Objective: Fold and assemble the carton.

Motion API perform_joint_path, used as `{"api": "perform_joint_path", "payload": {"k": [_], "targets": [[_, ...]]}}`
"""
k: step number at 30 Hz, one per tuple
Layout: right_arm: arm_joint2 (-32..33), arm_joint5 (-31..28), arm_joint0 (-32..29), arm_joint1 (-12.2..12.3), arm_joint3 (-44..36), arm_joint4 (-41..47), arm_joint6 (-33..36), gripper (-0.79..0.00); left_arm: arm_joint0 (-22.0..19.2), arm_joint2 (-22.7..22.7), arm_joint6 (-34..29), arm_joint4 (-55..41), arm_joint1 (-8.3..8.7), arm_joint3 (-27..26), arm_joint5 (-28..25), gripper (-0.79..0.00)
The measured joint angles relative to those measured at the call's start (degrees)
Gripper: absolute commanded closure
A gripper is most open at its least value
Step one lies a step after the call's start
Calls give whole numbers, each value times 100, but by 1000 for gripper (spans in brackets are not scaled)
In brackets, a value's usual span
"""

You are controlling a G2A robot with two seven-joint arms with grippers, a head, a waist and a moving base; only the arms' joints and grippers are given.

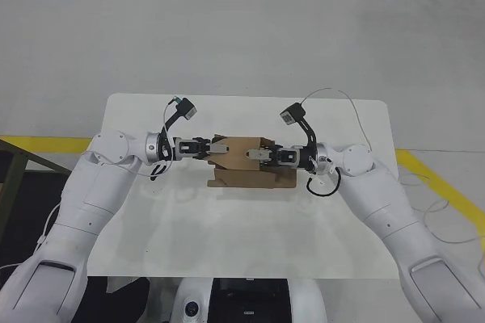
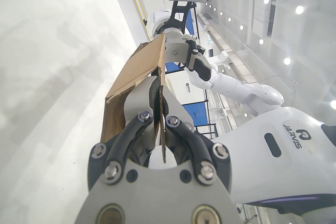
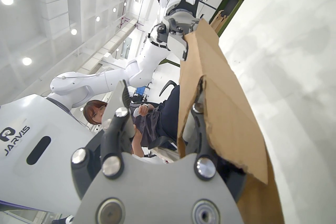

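A brown carton (image 1: pixel 246 171), partly folded with flaps standing up, is held up in the air over the middle of the white table (image 1: pixel 226 234). My left gripper (image 1: pixel 220 148) meets it from the left. In the left wrist view this gripper (image 2: pixel 158 86) is shut on the edge of a carton flap (image 2: pixel 136 72). My right gripper (image 1: pixel 263 153) is at the carton's right end. In the right wrist view it (image 3: pixel 161 88) stands open: one finger (image 3: pixel 123 93) is out in free air and the other is tucked against a torn flap of the carton (image 3: pixel 223 109). The carton's inside is hidden.
A thin cable (image 1: pixel 347 101) loops over the table's back right corner. A green frame (image 1: pixel 8 161) stands off the table's left side. Bare tabletop lies in front of the carton and behind it.
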Motion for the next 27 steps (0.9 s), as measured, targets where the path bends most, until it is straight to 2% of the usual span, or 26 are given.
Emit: {"api": "perform_joint_path", "payload": {"k": [7, 12, 20, 21, 22, 23, 24, 25, 27], "targets": [[-55, -2, 72, -59, 191, -138, -39, -169, -11, 25, -1, 22, -1, -2, -4, 0], [-73, 56, 113, -83, 255, -335, -104, 0, -12, 26, -24, 3, 1, -25, -14, 0], [-77, 109, 123, -119, 274, -468, -168, 0, 6, -10, -62, -9, 18, -72, -10, 0], [-75, 115, 125, -122, 277, -479, -172, 0, 7, -13, -63, -10, 19, -75, -12, -135], [-74, 122, 126, -125, 281, -486, -175, 0, 9, -15, -65, -14, 20, -78, -12, -305], [-69, 133, 128, -130, 287, -494, -182, 0, 10, -19, -69, -27, 22, -80, -10, -545], [-65, 142, 131, -132, 292, -502, -189, 0, 12, -23, -74, -45, 22, -83, -8, -730], [-60, 154, 134, -135, 298, -512, -200, 0, 13, -29, -79, -66, 23, -85, -6, -785], [-49, 181, 138, -140, 306, -546, -226, 0, 18, -47, -91, -114, 27, -91, 2, -785]]}}
